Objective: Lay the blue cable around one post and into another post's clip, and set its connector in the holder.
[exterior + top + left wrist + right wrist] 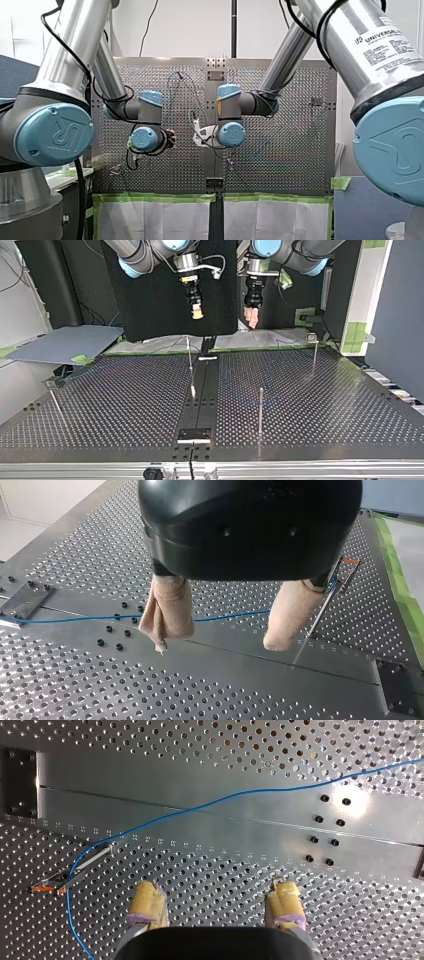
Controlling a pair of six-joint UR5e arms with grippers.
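Left wrist view: left gripper [217, 645], fingers spread and empty, hangs above the blue cable [65, 619]; it should straddle the cable squarely before closing. Right gripper [216, 890] likewise spread, empty.

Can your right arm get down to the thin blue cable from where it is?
Probably yes. My right gripper hangs open above the perforated metal table. The thin blue cable lies bare on the table ahead of the gripper, with nothing in between.
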